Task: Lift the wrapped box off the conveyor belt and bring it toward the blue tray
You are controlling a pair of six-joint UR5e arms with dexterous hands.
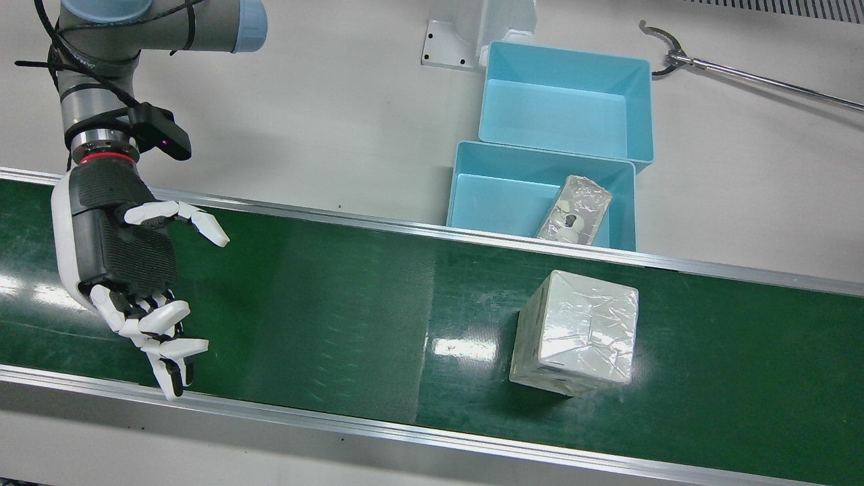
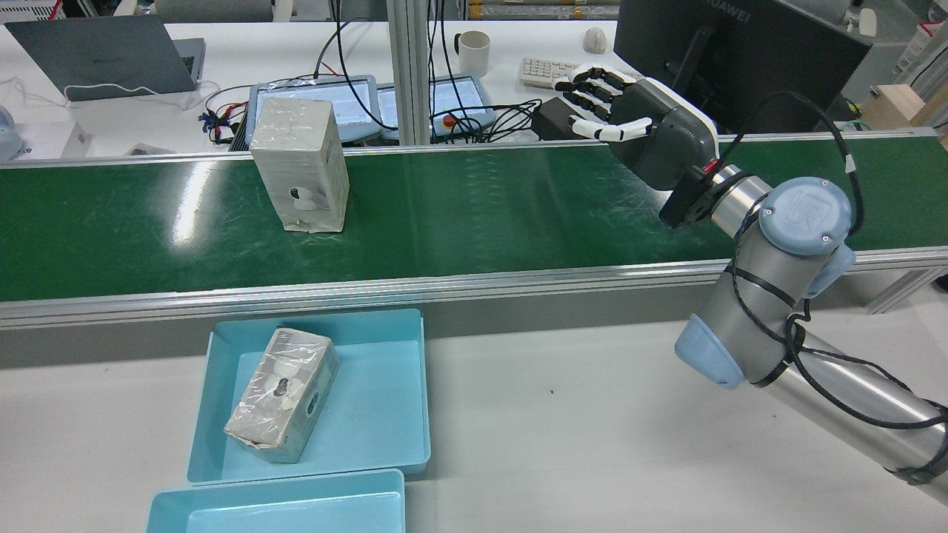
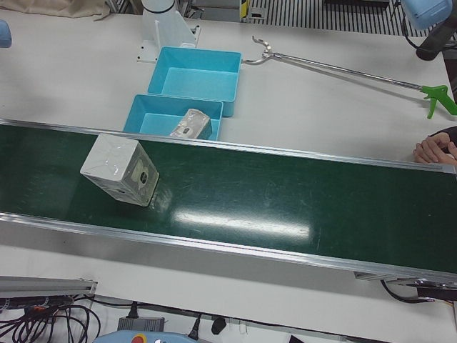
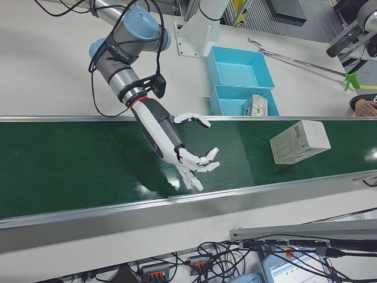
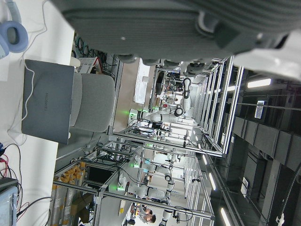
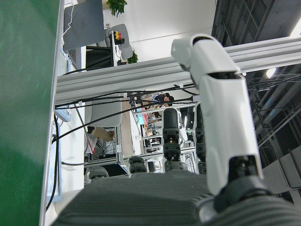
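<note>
The wrapped box (image 1: 577, 334) stands on the green conveyor belt (image 1: 337, 317), free of any hand; it shows again as the wrapped box (image 2: 300, 166) and as the wrapped box (image 3: 120, 170). My right hand (image 1: 128, 270) hovers over the belt well away from it, open with fingers spread and nothing held; the rear view has this right hand (image 2: 637, 118) at the right. The blue tray (image 1: 493, 202) beside the belt holds another wrapped box (image 1: 575, 209). Of my left hand (image 5: 188, 23) only the palm's dark edge shows, in its own view.
A second blue tray (image 1: 560, 108) sits behind the first. A long reach tool (image 1: 742, 74) lies on the white table. A person's hand (image 3: 435, 150) rests at the belt's far end. A laptop (image 2: 111, 59), mug (image 2: 474, 52) and cables lie beyond the belt.
</note>
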